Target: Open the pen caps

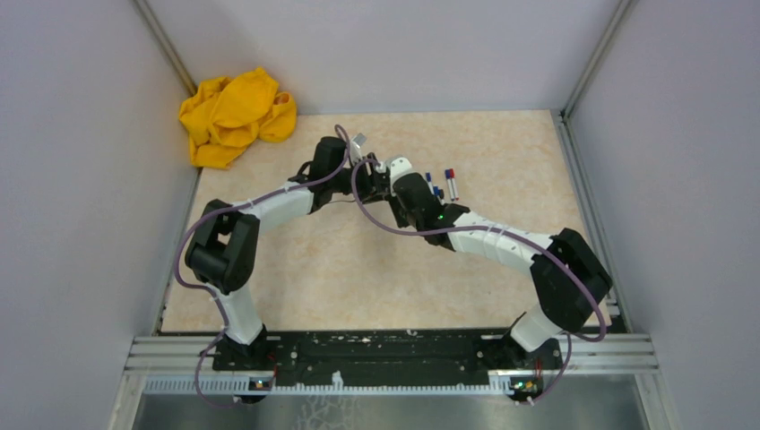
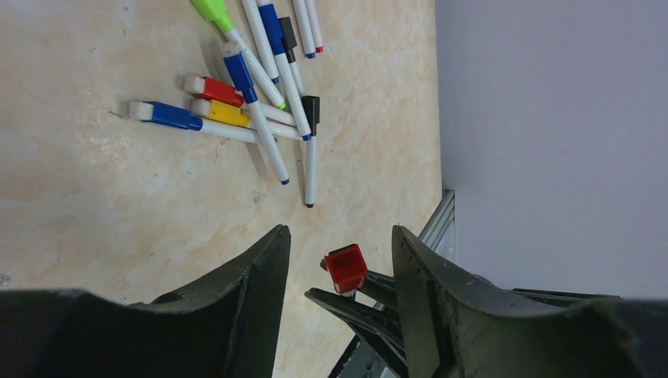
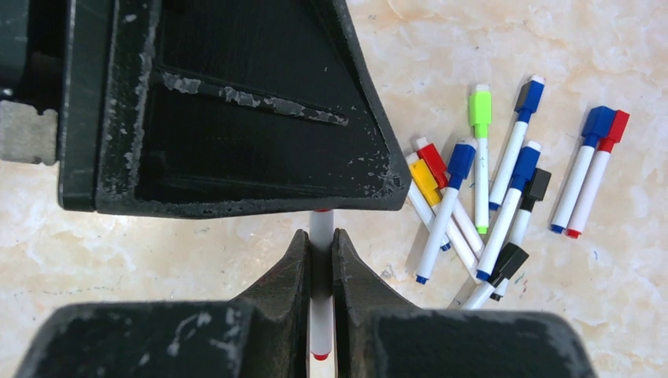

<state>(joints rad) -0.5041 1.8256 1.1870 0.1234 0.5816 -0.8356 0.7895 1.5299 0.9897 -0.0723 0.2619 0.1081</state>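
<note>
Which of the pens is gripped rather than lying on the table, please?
The red-tipped white pen pinched in the right gripper; every other pen lies loose on the table.

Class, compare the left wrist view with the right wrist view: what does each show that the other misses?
Left wrist only: a red cap between the open left fingers, and the grey wall. Right wrist only: the red tip of the white pen clamped in the right fingers. Both: the pile of pens on the table.

The right hand (image 3: 321, 246) pinches a white red-tipped pen (image 3: 321, 327) beside scattered pens (image 3: 481, 185).
</note>
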